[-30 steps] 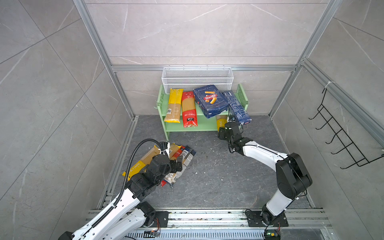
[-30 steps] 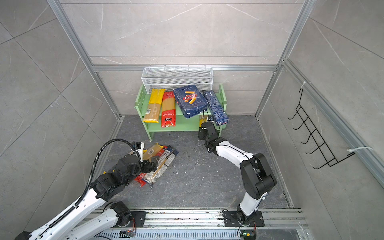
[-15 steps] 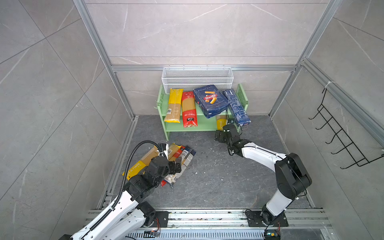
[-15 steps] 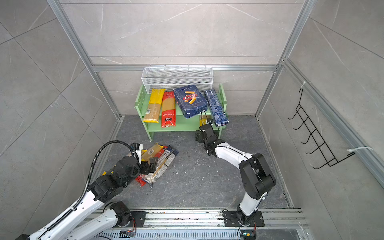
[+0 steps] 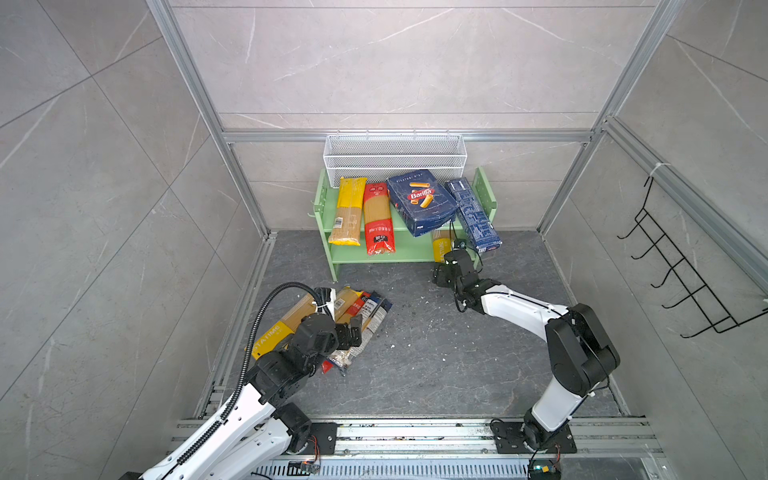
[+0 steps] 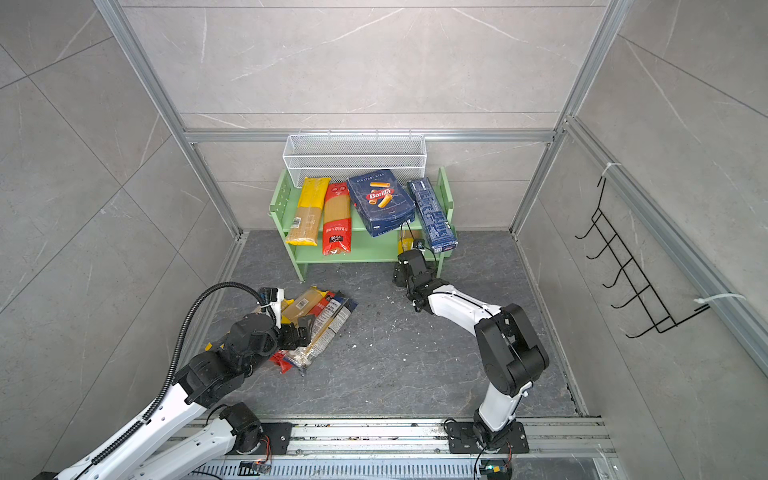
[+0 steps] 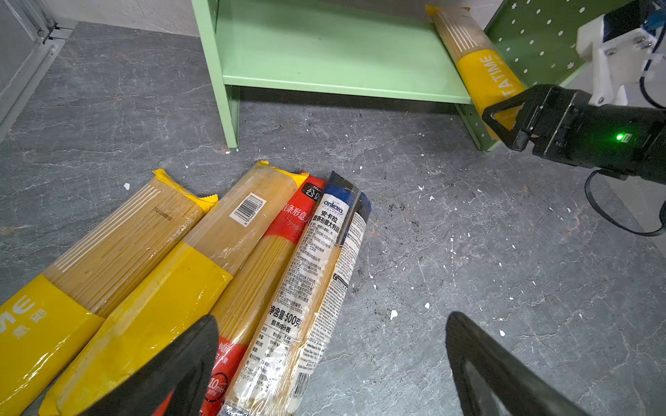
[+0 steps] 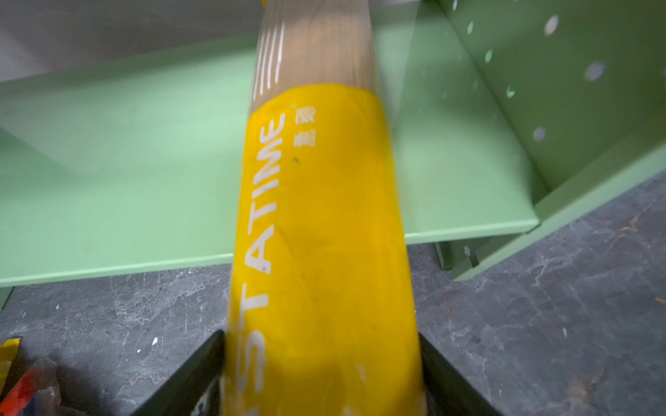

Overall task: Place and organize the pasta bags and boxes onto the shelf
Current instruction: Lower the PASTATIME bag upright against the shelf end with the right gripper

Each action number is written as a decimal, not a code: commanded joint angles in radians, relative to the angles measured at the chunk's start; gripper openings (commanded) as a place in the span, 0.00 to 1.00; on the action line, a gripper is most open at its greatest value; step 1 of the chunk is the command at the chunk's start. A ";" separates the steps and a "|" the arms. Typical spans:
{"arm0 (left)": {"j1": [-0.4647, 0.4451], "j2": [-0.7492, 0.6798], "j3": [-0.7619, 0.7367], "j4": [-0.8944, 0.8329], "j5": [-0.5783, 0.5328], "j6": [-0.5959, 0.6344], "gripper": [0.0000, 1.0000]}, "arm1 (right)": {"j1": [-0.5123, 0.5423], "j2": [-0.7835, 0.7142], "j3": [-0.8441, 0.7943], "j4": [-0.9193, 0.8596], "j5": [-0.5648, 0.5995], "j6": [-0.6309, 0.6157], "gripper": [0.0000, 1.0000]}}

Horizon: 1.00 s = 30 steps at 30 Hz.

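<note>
The light green shelf [image 5: 376, 253] [image 6: 365, 249] stands at the back wall. Its top board carries a yellow bag [image 5: 347, 212], a red bag [image 5: 377, 220], the wide Barilla box [image 5: 422, 201] and the narrow blue box [image 5: 473, 216]. My right gripper [image 5: 442, 274] [image 8: 320, 336] is closing on a yellow PASTATIME bag [image 8: 320, 216] [image 5: 439, 247] whose far end lies on the lower board by the right side panel. Several bags [image 5: 357, 309] [image 7: 187, 281] lie side by side on the floor. My left gripper [image 5: 351, 332] [image 7: 331, 318] hovers open over their near ends.
A white wire basket [image 5: 395, 153] hangs on the wall right above the shelf. A black hook rack [image 5: 685, 270] is on the right wall. Metal rails [image 5: 415, 432] run along the front edge, and pale crumbs dot the grey floor [image 5: 415, 353].
My right gripper has sunk slightly at the yellow bag, its jaws widening and then closing in again. The left gripper has shifted slightly over the floor bags.
</note>
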 commanded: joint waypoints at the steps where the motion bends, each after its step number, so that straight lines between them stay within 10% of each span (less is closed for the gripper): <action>1: -0.007 -0.016 -0.007 0.002 0.003 -0.014 1.00 | 0.006 0.027 -0.002 -0.056 0.007 0.019 0.77; 14: -0.007 -0.027 -0.005 -0.006 -0.001 -0.019 1.00 | 0.006 -0.002 -0.013 -0.072 0.062 0.026 0.27; 30: -0.010 0.007 0.007 0.004 0.000 -0.015 1.00 | -0.078 -0.053 -0.066 -0.061 0.085 0.014 0.22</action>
